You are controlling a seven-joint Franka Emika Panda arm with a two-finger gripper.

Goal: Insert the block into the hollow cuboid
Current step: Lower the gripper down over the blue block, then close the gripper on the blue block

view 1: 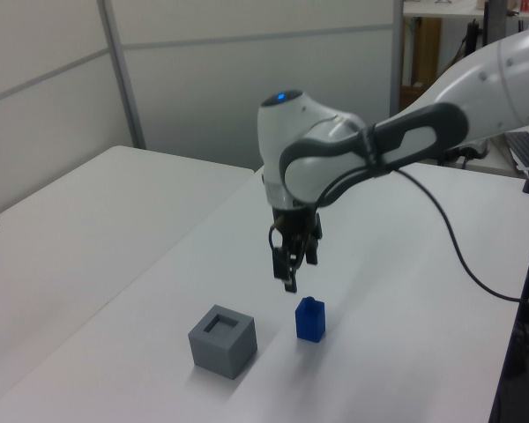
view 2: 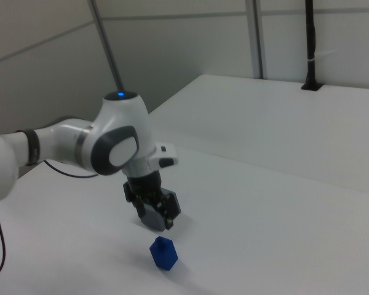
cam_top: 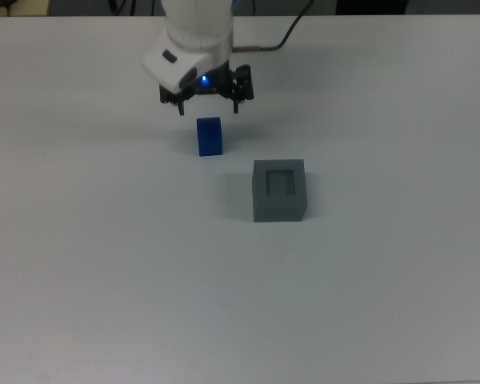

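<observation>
The small bright-blue block (cam_top: 210,136) stands upright on the white table, and it also shows as the block (view 1: 310,319) and the block (view 2: 164,253). The grey hollow cuboid (cam_top: 279,190) sits to its lower right in the top view, recess facing up and empty; in the left view the cuboid (view 1: 223,340) is left of the block. It is partly hidden behind the gripper in the right view. My gripper (cam_top: 209,109) hangs open just above the block's far side, touching nothing, and appears as the gripper (view 1: 295,273) and the gripper (view 2: 155,221).
The white table (cam_top: 104,280) spreads wide around both objects. A second table (view 1: 62,220) adjoins on the left view's left. A black cable (view 1: 458,256) trails from the arm. Desk clutter sits at the left view's far right.
</observation>
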